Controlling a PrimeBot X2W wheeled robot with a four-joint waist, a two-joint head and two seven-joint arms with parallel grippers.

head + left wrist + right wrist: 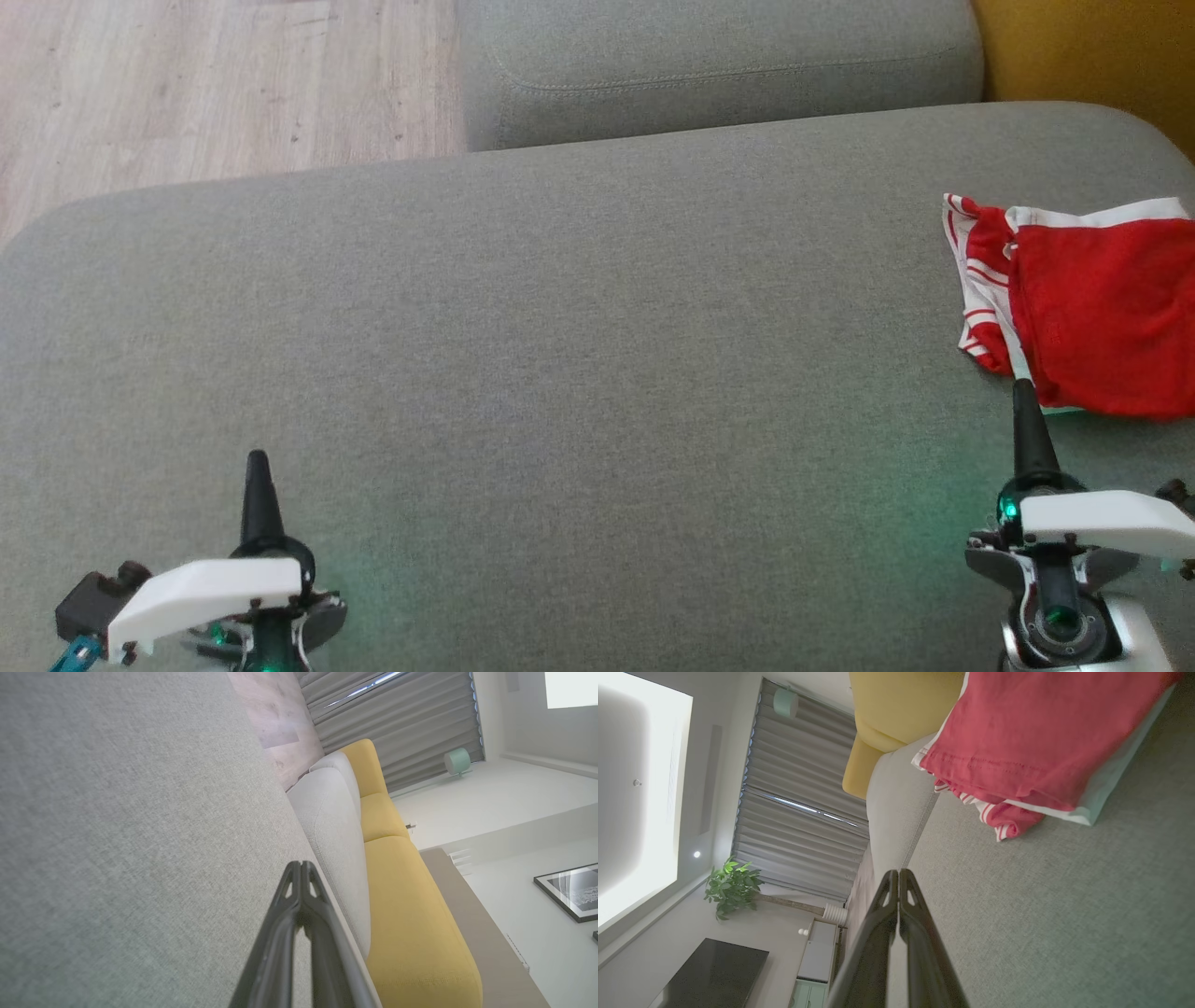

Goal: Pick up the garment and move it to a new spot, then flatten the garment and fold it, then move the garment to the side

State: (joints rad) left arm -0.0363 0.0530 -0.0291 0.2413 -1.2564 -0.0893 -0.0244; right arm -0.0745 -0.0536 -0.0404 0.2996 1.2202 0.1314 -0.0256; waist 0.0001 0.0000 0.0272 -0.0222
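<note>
Grey fabric sofa seat (560, 327), red white-trimmed garment (1102, 308) lay right, wood floor (187, 93) beyond, left pincer (256, 462) and right pincer (1023, 394) clenched empty.

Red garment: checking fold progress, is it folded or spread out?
Folded, loosely: the red garment lies in stacked layers on the grey cushion, a striped part poking out beneath.

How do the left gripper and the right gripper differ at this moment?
The right gripper is close to the red garment; the left gripper is far from it, over bare grey cushion. The right gripper sits further forward than the left gripper. Both are shut and empty.
</note>
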